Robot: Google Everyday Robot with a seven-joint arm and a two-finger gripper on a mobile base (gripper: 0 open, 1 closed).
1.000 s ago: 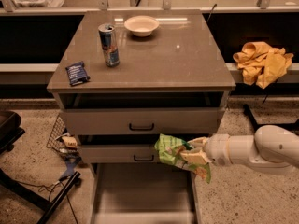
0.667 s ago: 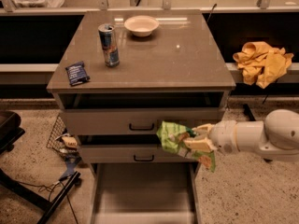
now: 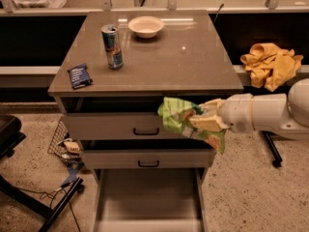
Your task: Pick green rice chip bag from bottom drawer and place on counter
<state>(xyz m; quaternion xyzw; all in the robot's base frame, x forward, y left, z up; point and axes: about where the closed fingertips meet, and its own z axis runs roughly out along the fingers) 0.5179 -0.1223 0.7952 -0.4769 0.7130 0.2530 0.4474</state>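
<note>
The hand (image 3: 205, 122) has risen with the green rice chip bag (image 3: 178, 119), from the lower drawer fronts to just under the bench (image 3: 164, 64) lip, above the open bottom drawer (image 3: 149, 204). It pinches the bag's crumpled side. The bag should clear the overhang before moving inward, then land right of the can (image 3: 112, 46) and bowl (image 3: 146, 26).

claw (image 3: 204, 115) raised green rice chip bag (image 3: 173, 115) to counter (image 3: 159, 57) edge
</note>
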